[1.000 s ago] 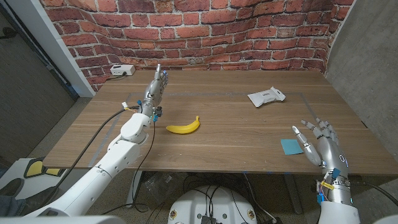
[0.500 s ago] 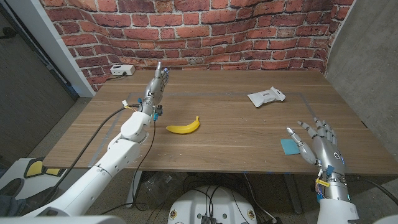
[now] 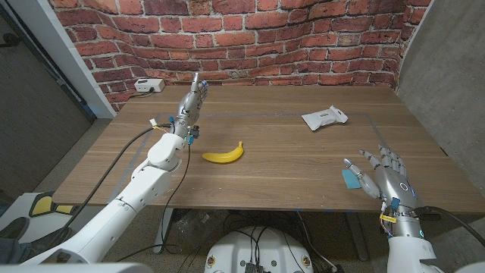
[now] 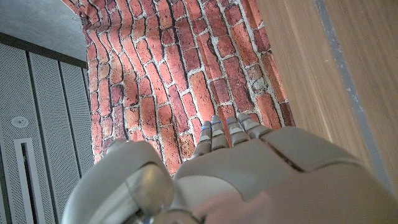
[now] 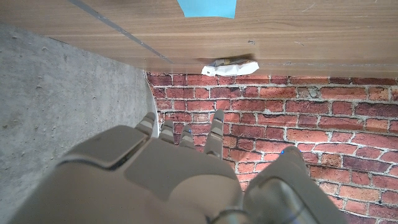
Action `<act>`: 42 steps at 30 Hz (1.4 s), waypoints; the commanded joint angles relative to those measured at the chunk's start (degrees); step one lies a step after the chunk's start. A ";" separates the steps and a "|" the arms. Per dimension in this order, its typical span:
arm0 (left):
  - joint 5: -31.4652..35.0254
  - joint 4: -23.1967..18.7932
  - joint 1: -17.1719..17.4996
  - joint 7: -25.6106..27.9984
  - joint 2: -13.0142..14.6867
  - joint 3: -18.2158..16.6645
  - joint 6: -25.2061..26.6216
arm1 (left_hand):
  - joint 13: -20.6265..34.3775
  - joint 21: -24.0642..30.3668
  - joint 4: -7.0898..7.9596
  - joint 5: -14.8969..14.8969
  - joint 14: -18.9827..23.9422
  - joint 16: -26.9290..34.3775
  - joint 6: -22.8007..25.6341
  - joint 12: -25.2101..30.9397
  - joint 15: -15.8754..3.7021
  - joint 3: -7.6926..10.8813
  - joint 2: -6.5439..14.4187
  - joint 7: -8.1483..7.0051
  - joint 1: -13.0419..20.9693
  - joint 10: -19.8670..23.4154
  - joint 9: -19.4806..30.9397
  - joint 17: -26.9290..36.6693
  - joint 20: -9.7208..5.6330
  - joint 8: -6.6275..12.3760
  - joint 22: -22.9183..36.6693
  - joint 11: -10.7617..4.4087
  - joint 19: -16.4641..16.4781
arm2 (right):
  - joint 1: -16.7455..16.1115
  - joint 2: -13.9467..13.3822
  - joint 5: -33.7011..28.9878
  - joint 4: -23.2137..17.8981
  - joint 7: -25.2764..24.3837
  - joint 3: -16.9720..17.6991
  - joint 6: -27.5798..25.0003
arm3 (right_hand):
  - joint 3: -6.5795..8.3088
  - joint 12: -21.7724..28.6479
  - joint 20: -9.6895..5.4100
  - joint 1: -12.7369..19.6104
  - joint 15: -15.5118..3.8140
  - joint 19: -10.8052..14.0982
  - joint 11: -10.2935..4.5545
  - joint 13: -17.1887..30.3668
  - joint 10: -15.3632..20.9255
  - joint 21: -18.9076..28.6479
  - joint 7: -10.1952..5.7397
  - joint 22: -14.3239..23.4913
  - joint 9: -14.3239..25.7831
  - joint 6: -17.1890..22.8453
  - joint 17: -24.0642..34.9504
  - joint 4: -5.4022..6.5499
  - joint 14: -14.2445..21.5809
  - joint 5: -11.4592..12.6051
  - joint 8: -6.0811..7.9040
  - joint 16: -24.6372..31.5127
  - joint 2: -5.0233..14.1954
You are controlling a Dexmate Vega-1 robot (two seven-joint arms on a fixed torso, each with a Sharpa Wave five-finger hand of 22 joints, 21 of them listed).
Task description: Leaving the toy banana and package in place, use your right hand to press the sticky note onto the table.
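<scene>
Your right hand holds nothing, its fingers spread apart, at the table's near right edge. The blue sticky note lies just beside it on the thumb side, partly hidden behind the fingers. The white package sits well beyond the hand, and the toy banana far off toward your left hand, which is raised with fingers straight, empty.
</scene>
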 commanded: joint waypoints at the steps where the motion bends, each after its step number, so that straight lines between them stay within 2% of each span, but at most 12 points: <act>1: 0.21 -0.62 0.00 0.36 0.46 -0.21 0.62 | 0.24 -0.13 0.00 -0.32 0.29 -0.09 0.74 -0.20 0.19 -0.31 0.08 -0.04 -0.38 0.60 0.16 0.21 -0.05 0.38 0.19 -0.15 0.06 | 1.05 -4.25 1.82 -0.55 1.57 -1.31 -5.56 | 0.11 0.33 -0.40 -0.29 -0.28 -11.77 -0.06 0.31 -0.50 0.32 0.31 0.21 0.06 -0.14 0.14 0.44 -6.32 -0.14 0.03 0.36 0.29; 7: 0.39 -1.13 -0.05 0.27 0.93 -0.12 1.31 | 0.23 -0.14 0.01 -0.36 0.31 -0.11 0.97 -0.22 0.12 -0.35 0.11 -0.04 -0.38 0.73 0.16 0.21 -0.16 0.38 0.19 -0.12 0.08 | 2.31 -5.86 3.08 0.15 1.82 -2.13 -7.31 | 0.14 0.47 -0.42 -0.29 -0.28 -11.32 0.11 0.31 -0.57 0.61 0.91 0.22 0.06 -1.04 0.13 0.47 -6.05 -0.19 -0.07 0.54 0.45; 19: 0.35 -1.41 0.64 0.85 0.92 -0.50 1.08 | 0.23 -0.18 0.03 -0.42 0.27 -0.18 1.09 -0.35 0.11 -0.43 0.16 -0.05 -0.37 0.74 0.16 0.21 -0.21 0.26 0.19 -0.11 0.09 | 3.77 -8.23 6.63 1.60 1.66 -3.09 -9.76 | 0.15 0.70 -0.63 -0.30 -0.30 -10.69 0.18 0.33 -0.41 0.93 0.45 0.23 0.07 -1.01 0.12 0.51 -5.71 -0.26 0.22 0.71 0.61; 26: 0.62 -1.74 0.60 1.01 1.13 -0.51 1.36 | 0.23 -0.21 0.05 -0.47 0.29 -0.21 1.38 -0.36 -0.02 -0.50 0.20 -0.31 -0.36 1.00 0.16 0.21 -0.17 0.22 0.19 -0.37 0.08 | 5.11 -10.00 9.14 1.26 3.24 -3.71 -12.07 | 0.17 1.01 -0.63 -0.30 -0.22 -9.89 0.21 0.33 0.09 1.28 0.37 0.23 0.07 -0.97 0.11 0.54 -5.26 -0.31 0.40 0.89 0.78; 33: 0.81 -2.18 0.40 1.28 1.47 -0.54 2.20 | 0.23 -0.23 0.07 -0.51 0.29 -0.24 1.49 -0.40 -0.10 -0.56 0.24 -0.53 -0.34 1.14 0.16 0.21 -0.24 0.13 0.20 -0.60 0.10 | 7.90 -11.71 10.83 2.06 3.78 -6.10 -13.75 | 0.19 1.11 -0.62 -0.27 -0.24 -9.49 0.24 0.34 0.20 1.45 0.32 0.22 0.07 -1.44 0.10 0.55 -5.14 -0.35 0.33 0.92 0.88; 42: 0.81 -2.47 0.86 1.79 1.63 -0.81 2.44 | 0.23 -0.23 0.07 -0.54 0.32 -0.26 1.57 -0.52 -0.16 -0.61 0.29 -0.58 -0.31 1.12 0.16 0.21 -0.31 0.03 0.20 -0.62 0.14 | 10.55 -12.54 13.99 3.98 2.74 -8.11 -14.11 | 0.23 1.08 -0.61 -0.24 -0.23 -9.34 0.27 0.35 -0.04 1.51 0.24 0.22 0.07 -1.64 0.09 0.56 -5.05 -0.40 0.39 0.93 1.02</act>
